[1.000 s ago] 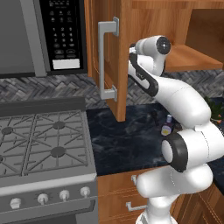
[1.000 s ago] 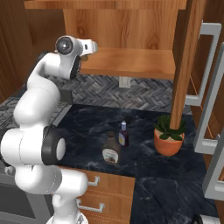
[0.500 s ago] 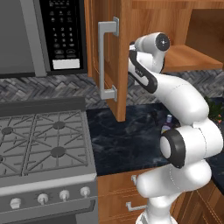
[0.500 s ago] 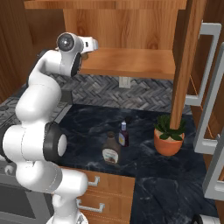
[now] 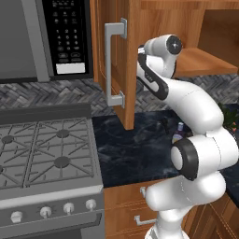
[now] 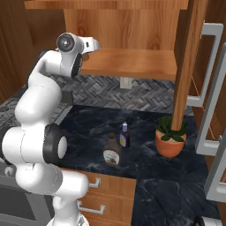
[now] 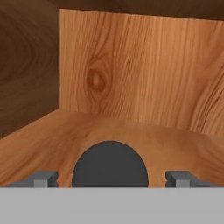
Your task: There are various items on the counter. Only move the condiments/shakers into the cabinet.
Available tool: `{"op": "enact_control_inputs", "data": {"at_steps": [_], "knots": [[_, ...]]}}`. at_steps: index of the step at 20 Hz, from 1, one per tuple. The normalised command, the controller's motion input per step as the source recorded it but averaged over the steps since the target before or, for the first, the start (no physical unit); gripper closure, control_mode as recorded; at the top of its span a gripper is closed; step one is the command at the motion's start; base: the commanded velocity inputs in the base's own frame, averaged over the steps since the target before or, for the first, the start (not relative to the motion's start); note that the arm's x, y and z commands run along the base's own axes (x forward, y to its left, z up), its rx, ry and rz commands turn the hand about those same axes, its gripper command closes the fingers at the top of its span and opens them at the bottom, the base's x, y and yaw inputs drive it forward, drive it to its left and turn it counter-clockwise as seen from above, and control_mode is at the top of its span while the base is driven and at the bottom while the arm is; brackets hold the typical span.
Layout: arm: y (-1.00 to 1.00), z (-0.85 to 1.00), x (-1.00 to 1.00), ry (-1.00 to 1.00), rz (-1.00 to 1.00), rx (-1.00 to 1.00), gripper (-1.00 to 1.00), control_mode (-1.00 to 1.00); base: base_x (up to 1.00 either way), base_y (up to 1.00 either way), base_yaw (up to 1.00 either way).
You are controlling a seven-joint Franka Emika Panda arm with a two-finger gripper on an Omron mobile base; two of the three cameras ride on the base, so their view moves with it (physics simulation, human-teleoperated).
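Arm barely moved since a second ago; gripper (image 7: 111,177) now spread wide, shaker (image 7: 110,164) sits loose between the tips on cabinet (image 6: 132,62) shelf. Left to right on counter (image 6: 88,128): syrup bottle (image 6: 113,151), blue bottle (image 6: 125,135), plant (image 6: 170,137).

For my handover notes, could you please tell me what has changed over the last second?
The gripper has opened its jaws inside the cabinet, letting go of the shaker, which now stands on the shelf between them. The arm barely moved. The syrup bottle, blue bottle and plant stayed on the counter.
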Motion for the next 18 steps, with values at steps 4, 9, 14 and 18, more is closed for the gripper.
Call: {"op": "enact_control_inputs", "data": {"at_steps": [4,9,14,18], "knots": [[0.0,-0.06,0.2,-0.1,0.0,-0.04,-1.0,-1.0,0.0,0.0,0.0],[0.0,-0.01,0.1,-0.04,0.0,-0.01,-1.0,-1.0,0.0,0.0,0.0],[0.0,-0.02,0.09,-0.01,0.0,0.0,-1.0,-1.0,0.0,0.0,0.0],[-0.06,0.0,-0.71,0.0,-0.09,0.02,-1.0,-1.0,0.0,0.0,0.0]]}}
